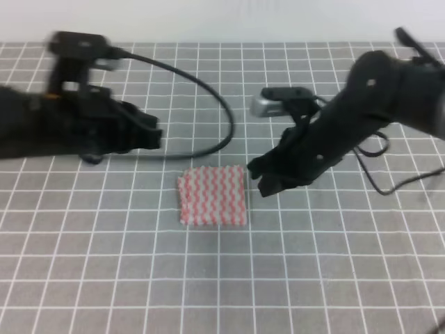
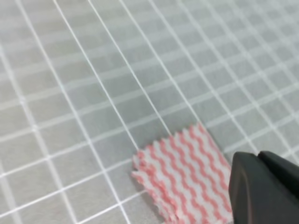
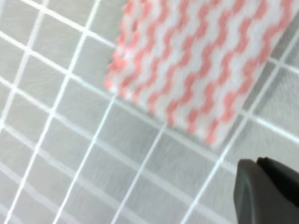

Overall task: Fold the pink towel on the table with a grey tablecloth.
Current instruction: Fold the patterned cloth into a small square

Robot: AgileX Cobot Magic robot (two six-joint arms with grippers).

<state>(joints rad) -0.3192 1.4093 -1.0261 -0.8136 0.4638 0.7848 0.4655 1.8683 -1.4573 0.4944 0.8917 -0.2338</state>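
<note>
The table with a grey tablecloth (image 1: 104, 278) fills almost the whole view, and its white grid lines run in every direction. On the near half of it nothing stands on the cloth.

A little farther, about in the middle, lies the pink towel (image 1: 213, 195). It is flat on the cloth as a small, nearly square packet. Its pink and white zigzag stripes are clear in both wrist views, and the scalloped edge shows at its corners. No gripper touches it.

Just to the right of the towel, and slightly farther, hangs the right gripper (image 1: 259, 177). Its dark tips are close to the towel's far right corner but apart from it. I cannot tell if its jaws are together or apart, because the picture is blurred there and the wrist view shows only one dark piece in the corner.

To the left and a bit farther is the left gripper (image 1: 154, 137), well apart from the towel. Its state I also cannot tell.

Behind, a black cable (image 1: 208, 94) curves over the table from the left arm.
</note>
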